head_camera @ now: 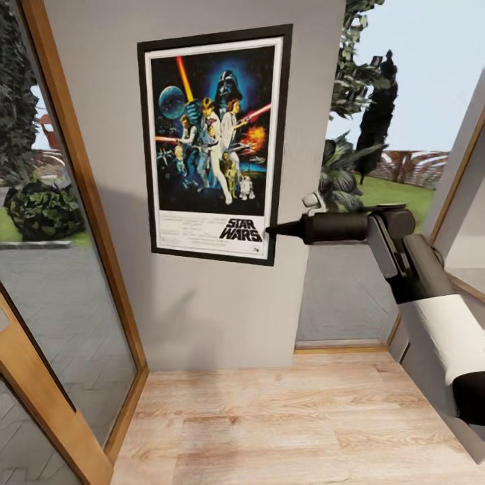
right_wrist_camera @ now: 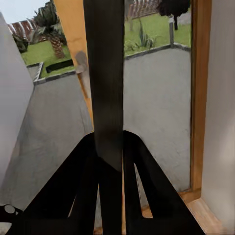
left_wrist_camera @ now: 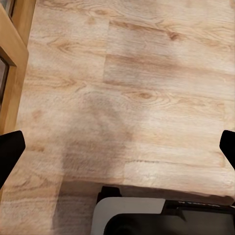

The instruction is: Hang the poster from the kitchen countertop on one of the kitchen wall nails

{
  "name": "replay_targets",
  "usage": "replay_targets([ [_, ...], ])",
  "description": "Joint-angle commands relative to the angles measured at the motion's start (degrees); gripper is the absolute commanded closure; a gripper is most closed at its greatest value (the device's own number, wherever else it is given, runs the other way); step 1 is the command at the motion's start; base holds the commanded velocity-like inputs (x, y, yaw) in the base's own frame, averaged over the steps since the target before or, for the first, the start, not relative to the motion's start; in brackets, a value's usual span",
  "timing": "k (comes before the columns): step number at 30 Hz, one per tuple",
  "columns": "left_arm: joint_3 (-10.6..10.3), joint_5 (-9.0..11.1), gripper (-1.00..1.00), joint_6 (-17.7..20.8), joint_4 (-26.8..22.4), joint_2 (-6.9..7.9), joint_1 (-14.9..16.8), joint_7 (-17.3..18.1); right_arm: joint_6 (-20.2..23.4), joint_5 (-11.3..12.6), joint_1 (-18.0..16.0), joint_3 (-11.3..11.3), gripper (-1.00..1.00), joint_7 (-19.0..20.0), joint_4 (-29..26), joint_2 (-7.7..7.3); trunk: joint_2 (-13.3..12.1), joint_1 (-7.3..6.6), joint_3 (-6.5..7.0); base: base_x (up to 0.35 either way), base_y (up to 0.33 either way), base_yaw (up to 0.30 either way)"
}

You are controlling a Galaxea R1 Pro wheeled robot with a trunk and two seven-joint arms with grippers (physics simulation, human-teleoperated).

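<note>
Your poster [head_camera: 214,145], black-framed with a white inner border, colourful figures on dark blue and the STAR WARS logo at its foot, is held upright in the air in front of the grey wall [head_camera: 202,310], with your right gripper [head_camera: 272,230] clenched on its lower right edge; the right wrist view shows that edge as a dark strip [right_wrist_camera: 105,83] pinched between the fingers [right_wrist_camera: 78,196]. Wood-framed glass panels [head_camera: 67,283] flank the wall above a light wooden floor [head_camera: 283,424]. Your left gripper [left_wrist_camera: 117,147] hangs released over that floor.
</note>
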State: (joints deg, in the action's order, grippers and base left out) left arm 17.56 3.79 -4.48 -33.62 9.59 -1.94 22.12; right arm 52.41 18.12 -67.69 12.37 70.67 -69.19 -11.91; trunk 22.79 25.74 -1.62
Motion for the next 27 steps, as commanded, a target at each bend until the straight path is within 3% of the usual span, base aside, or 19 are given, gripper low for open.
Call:
replay_targets([
  [1,0.1,0.4,-1.0,0.1,0.0,-0.01,0.0,0.3,0.4,0.3,-0.1,0.7,1.0,0.3,0.1,-0.11,0.1,0.04,-0.12,0.0,0.0,0.0],
  [8,0.1,0.3,-1.0,0.1,0.0,-0.01,0.0,0.3,0.3,0.1,-0.1,0.8,1.0,0.3,-0.2,-0.69,0.1,0.04,-0.12,0.0,0.0,0.0],
  [14,0.1,0.3,-1.0,0.1,0.0,-0.01,0.0,0.3,0.1,0.0,-0.7,0.6,1.0,0.3,-0.6,-2.1,0.1,0.04,-0.12,0.0,0.0,0.0],
  [27,0.1,0.3,-1.0,0.1,0.0,-0.01,0.0,0.4,-0.1,0.0,-1.0,0.5,1.0,0.3,-2.9,-2.33,0.1,0.04,-0.12,0.0,0.0,0.0],
])
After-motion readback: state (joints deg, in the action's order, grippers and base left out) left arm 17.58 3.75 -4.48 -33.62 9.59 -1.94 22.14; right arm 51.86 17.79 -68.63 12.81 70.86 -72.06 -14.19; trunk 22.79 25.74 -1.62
